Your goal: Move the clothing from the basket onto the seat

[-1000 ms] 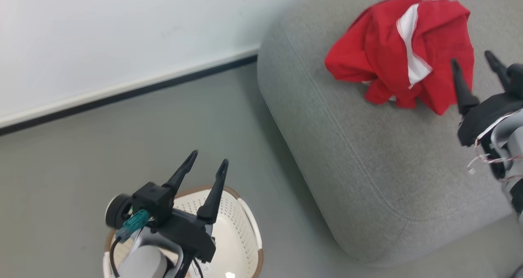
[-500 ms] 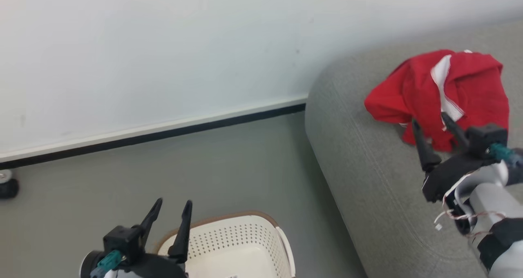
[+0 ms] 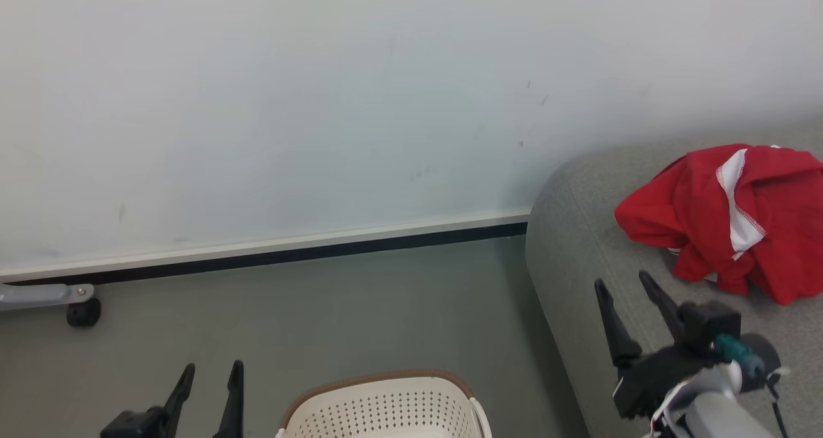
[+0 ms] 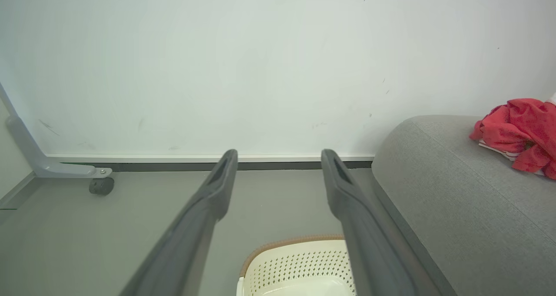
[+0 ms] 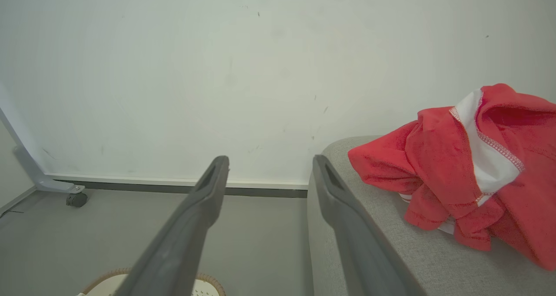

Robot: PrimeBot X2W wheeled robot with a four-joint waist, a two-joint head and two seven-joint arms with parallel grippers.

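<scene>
On the grey seat point(image 3: 578, 277), at three o'clock in the head view, the red-and-white clothing point(image 3: 701, 226) lies in a crumpled heap. Near it, at five o'clock, hovers the right hand point(image 3: 624, 283), fingers apart. At six o'clock the basket point(image 3: 386, 402) stands on the floor point(image 3: 321, 309), with the left hand point(image 3: 213, 367) beside it at seven o'clock, fingers likewise apart.

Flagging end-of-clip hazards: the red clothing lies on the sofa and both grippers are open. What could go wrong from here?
The open right gripper hangs close beside the clothing on the seat; a swing that way could snag the fabric and drag it off. Most of the inside of the basket is out of view, so a leftover garment could be missed.
</scene>
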